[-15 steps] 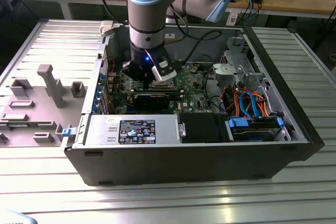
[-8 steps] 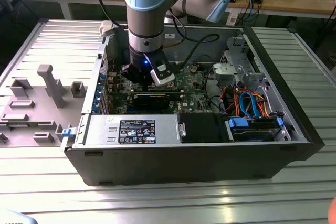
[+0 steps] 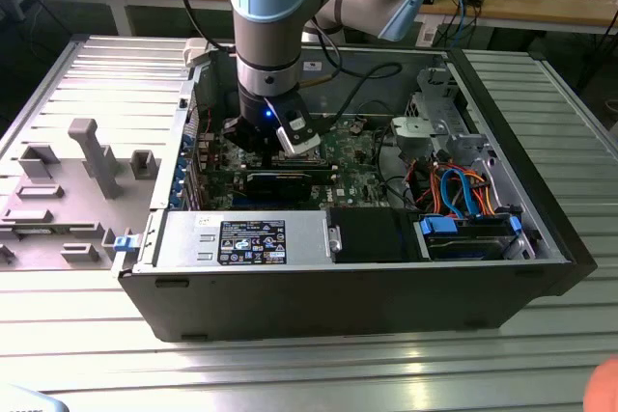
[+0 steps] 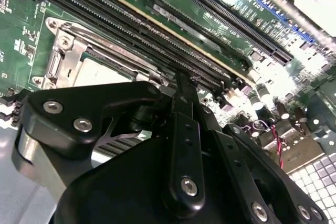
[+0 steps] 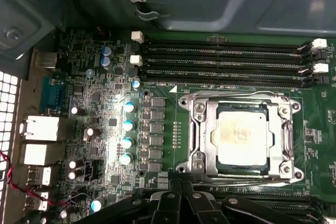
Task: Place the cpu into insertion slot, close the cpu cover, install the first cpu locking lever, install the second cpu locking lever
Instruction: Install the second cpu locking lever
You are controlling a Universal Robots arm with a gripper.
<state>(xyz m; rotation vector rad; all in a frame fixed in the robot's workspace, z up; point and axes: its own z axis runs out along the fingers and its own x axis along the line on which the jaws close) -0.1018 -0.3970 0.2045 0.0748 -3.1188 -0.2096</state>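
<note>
The cpu (image 5: pixel 242 138), a silver-grey square, lies in the insertion slot (image 5: pixel 286 170) on the green motherboard (image 5: pixel 105 108). The cpu cover (image 5: pixel 206 129), a silver frame, lies flat around the chip's top. My gripper (image 5: pixel 177 178) is beside the socket's edge with its black fingers together and nothing between them. In the second wrist view the gripper (image 4: pixel 181 81) stands just above the board, with the cpu (image 4: pixel 100 74) and its silver frame right behind it. In the exterior view the gripper (image 3: pixel 249 142) reaches down into the open computer case (image 3: pixel 338 306).
Long black memory slots (image 5: pixel 220 61) run along the far side of the socket. Capacitors (image 5: pixel 128 124) and rear ports (image 5: pixel 39 129) stand to the other side. A black card (image 3: pixel 280 183), a power supply (image 3: pixel 251 238) and coloured cables (image 3: pixel 454 190) crowd the case. A grey fixture (image 3: pixel 87 156) stands outside.
</note>
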